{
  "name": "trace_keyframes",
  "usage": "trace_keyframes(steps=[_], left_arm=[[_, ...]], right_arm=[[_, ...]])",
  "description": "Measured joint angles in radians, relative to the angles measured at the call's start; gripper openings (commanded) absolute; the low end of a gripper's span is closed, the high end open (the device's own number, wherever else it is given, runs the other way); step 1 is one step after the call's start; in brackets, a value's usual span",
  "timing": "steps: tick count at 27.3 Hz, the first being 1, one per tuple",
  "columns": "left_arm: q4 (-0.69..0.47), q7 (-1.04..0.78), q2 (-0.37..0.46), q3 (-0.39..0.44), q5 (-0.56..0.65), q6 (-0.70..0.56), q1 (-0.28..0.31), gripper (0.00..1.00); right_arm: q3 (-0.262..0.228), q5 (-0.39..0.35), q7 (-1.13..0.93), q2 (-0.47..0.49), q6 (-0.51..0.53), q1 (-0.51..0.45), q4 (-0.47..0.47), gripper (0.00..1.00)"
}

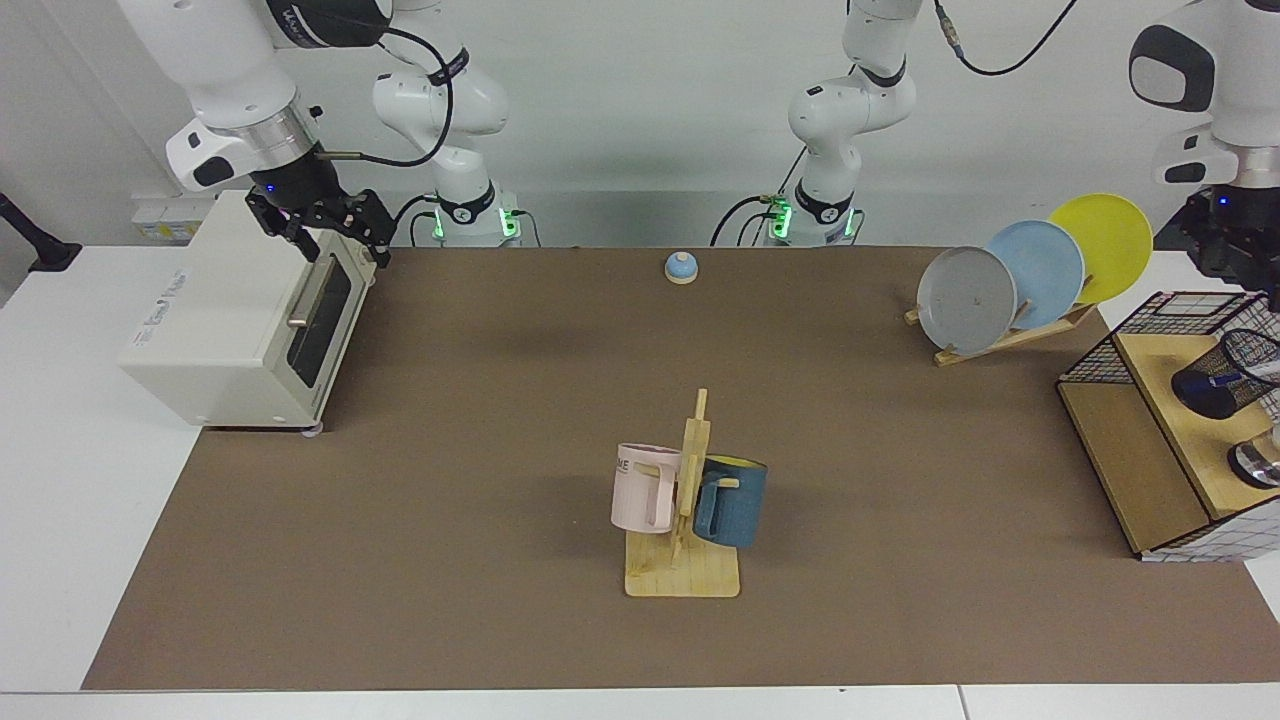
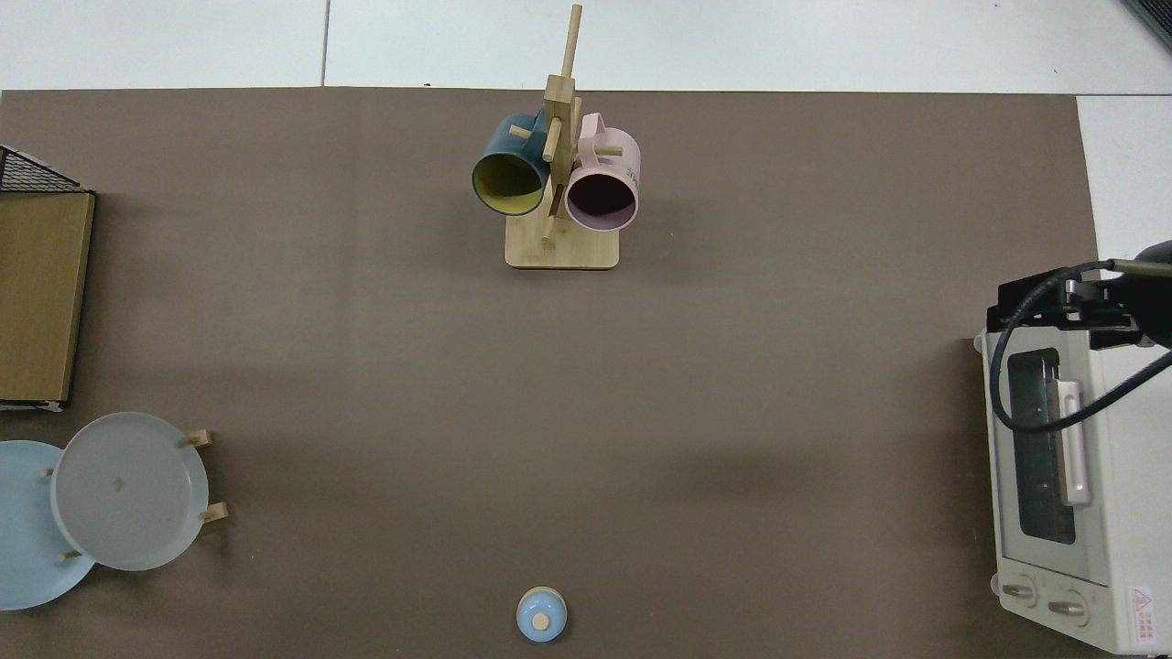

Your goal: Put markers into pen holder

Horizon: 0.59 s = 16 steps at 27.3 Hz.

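Note:
The pen holder (image 1: pixel 1232 362), a black wire-mesh cup, sits on the wooden shelf (image 1: pixel 1165 400) at the far right of the facing view and looks tilted there. Through the mesh a blue bit of the marker (image 1: pixel 1214 381) shows low inside it. My left gripper (image 1: pixel 1255 280) hangs above the holder, apart from it and partly cut off by the view's edge. My right gripper (image 1: pixel 335 245) waits above the toaster oven (image 1: pixel 240 320); in the top view it (image 2: pixel 1067 311) is at the oven's (image 2: pixel 1067 476) upper end. The top view does not reach the pen holder.
A mug rack (image 1: pixel 685 500) holds a pink mug (image 1: pixel 645 487) and a blue mug (image 1: pixel 732 500) mid-table. A plate rack with grey, blue and yellow plates (image 1: pixel 1035 272) stands near the shelf. A small blue bell (image 1: pixel 681 266) sits at the back. A shiny metal round object (image 1: pixel 1258 465) rests on the shelf.

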Motion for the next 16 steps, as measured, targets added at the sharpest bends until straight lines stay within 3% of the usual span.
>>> trace_keyframes(steps=[6,16], left_arm=[[-0.001,-0.406,-0.014,-0.083,-0.081,-0.140,-0.001,1.00],[-0.001,-1.060,-0.015,-0.216,-0.256,-0.245,-0.004,1.00]], right_arm=[[0.000,0.000,0.000,0.000,0.000,0.000,0.000,1.00],[0.000,0.000,0.000,0.000,0.000,0.000,0.000,1.00]])
